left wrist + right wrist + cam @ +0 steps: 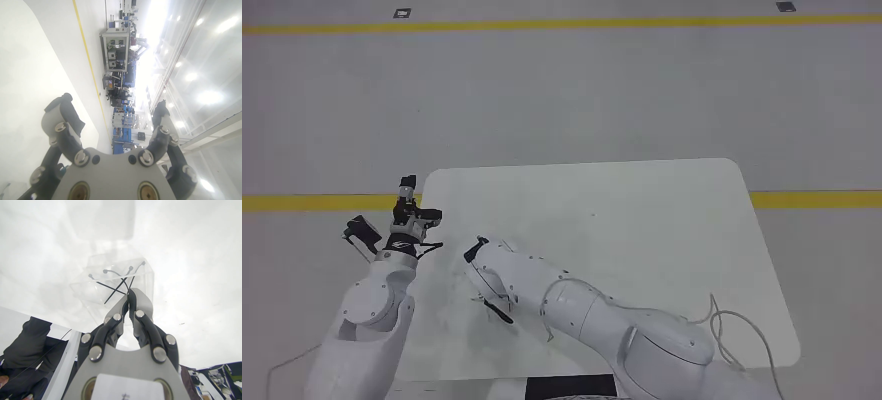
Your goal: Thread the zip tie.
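The right gripper (129,293) is down at a clear, open-topped plastic box (85,292) on the left front part of the white rectangular table (642,220). Its fingers are pressed together on the tail of one of the black plastic zip ties (130,268). These lie crossed inside the box (four heads show, spread along its far wall). The left gripper (113,102) is raised beside the table's left edge, fingers spread wide with nothing between them.

top: overhead, whole table (662,210)
left wrist: level, across the room (121,75)
right wrist: close down onto table
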Motion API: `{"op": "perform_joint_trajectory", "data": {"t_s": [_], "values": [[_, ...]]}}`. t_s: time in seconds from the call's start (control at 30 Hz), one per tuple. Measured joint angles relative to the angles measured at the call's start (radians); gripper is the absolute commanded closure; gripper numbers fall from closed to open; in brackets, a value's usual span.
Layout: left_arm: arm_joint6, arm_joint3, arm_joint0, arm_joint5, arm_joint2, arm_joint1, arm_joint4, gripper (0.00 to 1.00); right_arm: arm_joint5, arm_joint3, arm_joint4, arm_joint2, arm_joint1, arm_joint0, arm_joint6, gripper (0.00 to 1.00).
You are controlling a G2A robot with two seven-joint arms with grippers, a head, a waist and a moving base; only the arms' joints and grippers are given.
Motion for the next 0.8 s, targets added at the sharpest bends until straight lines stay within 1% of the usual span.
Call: {"op": "perform_joint_trajectory", "data": {"t_s": [0.13, 0.37, 0.47, 0.8], "values": [[0.000, 0.000, 0.000, 0.000, 0.000, 0.000, 0.000, 0.00, 0.000, -0.026, -0.050, 0.033, 0.005, -0.014, 0.022, 1.00], [0.000, 0.000, 0.000, 0.000, 0.000, 0.000, 0.000, 0.00, 0.000, -0.085, -0.175, 0.094, 0.015, -0.048, 0.070, 1.00], [0.000, 0.000, 0.000, 0.000, 0.000, 0.000, 0.000, 0.00, 0.000, -0.105, -0.220, 0.105, 0.020, -0.060, 0.074, 1.00], [0.000, 0.000, 0.000, 0.000, 0.000, 0.000, 0.000, 0.00, 0.000, -0.190, -0.304, 0.131, 0.042, -0.107, 0.073, 1.00]]}}
